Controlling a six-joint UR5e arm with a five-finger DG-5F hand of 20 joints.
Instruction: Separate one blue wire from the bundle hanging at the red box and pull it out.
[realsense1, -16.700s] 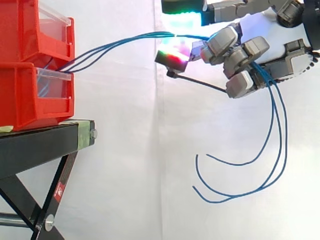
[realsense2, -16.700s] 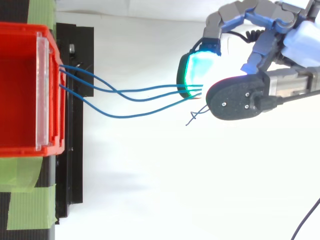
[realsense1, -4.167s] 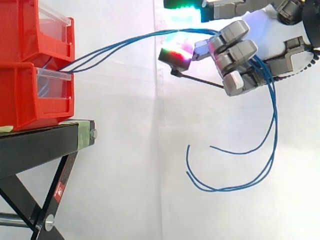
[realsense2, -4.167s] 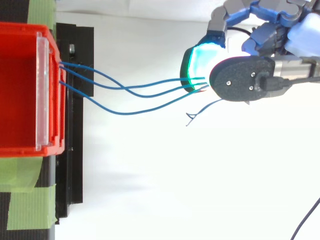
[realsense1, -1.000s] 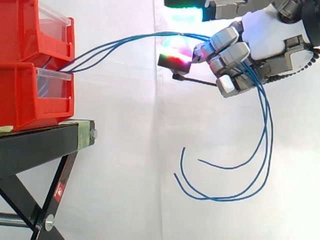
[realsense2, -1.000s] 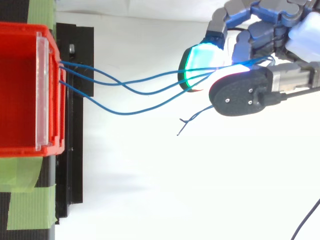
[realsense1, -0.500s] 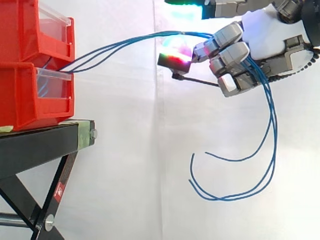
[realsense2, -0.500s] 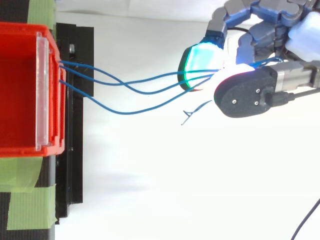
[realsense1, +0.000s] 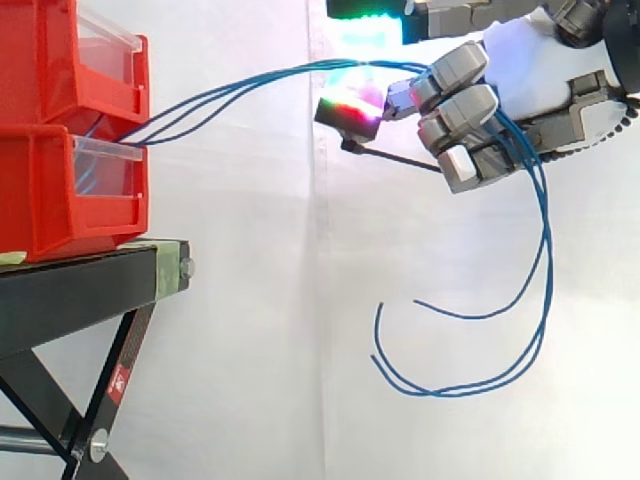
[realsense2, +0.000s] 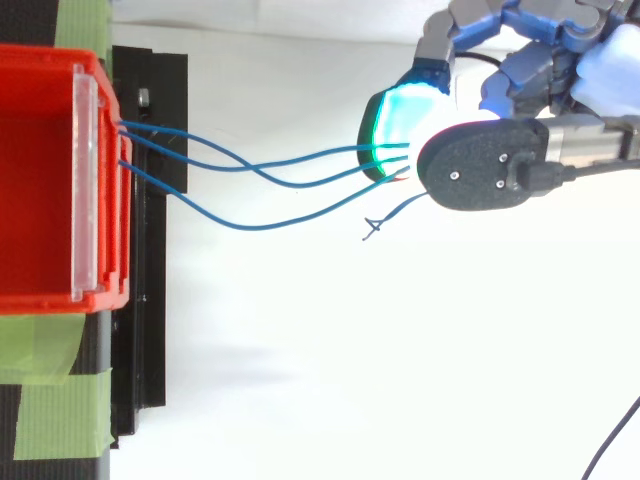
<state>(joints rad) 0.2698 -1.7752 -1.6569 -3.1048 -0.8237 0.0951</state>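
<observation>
Two stacked red bins (realsense1: 60, 190) sit on the black counter (realsense1: 80, 285). Well apart from them, the robot hand (realsense1: 525, 75) curls its fingers round three blue wires (realsense2: 247, 166). The wires stretch from the bins' front to the robot hand, and their loose ends dangle below it.

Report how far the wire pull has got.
Done: the hand has the blue wires gathered in its curled fingers, loose ends dangling below. In hand: all three run together through the grip. Left: single one out and draw it from the red bin, where all three enter.
</observation>
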